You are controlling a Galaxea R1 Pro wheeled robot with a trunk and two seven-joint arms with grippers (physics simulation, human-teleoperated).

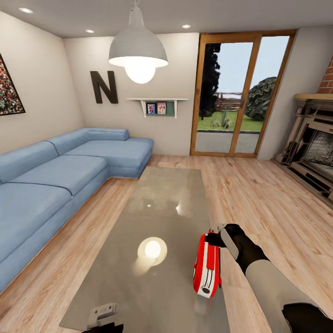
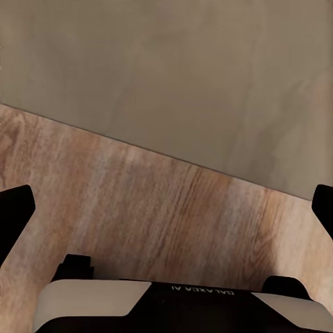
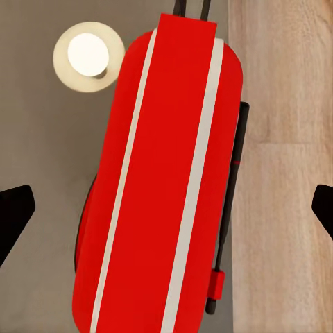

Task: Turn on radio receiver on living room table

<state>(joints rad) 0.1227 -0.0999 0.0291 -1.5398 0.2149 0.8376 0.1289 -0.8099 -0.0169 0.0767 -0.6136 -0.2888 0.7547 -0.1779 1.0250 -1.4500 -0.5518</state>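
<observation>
living room (image 1: 259,185) with light wood floor, blue corner sofa (image 1: 60,175), dark letter n (image 1: 104,87), lit pendant lamp (image 1: 138,48) and glass doors (image 1: 243,92). long glossy tabletop (image 1: 157,203) down the middle, lamp glare mirrored in it. red radio receiver (image 1: 206,264) near the tabletop's right edge, close to the robot's end; in the right wrist view the radio receiver (image 3: 163,180) standing with its red, white-striped top upward, a thin dark rod along the side nearest the floor. right hand (image 1: 216,238) just above the radio's far end, pointing down; fingers (image 3: 15,211) spread wide at both sides of the wrist view, holding nothing. left hand (image 2: 166,215) low at the near tabletop corner, also wide and empty, above the line where tabletop meets floor.

likely risks from here: radio so near the edge that a sideways push could slide or tip it off onto the floor. narrow upright body, so probably easy to topple with an off-centre press. dial and switch face not visible from above, so easy to press the wrong spot. contact between hand and radio not clear enough to tell.
</observation>
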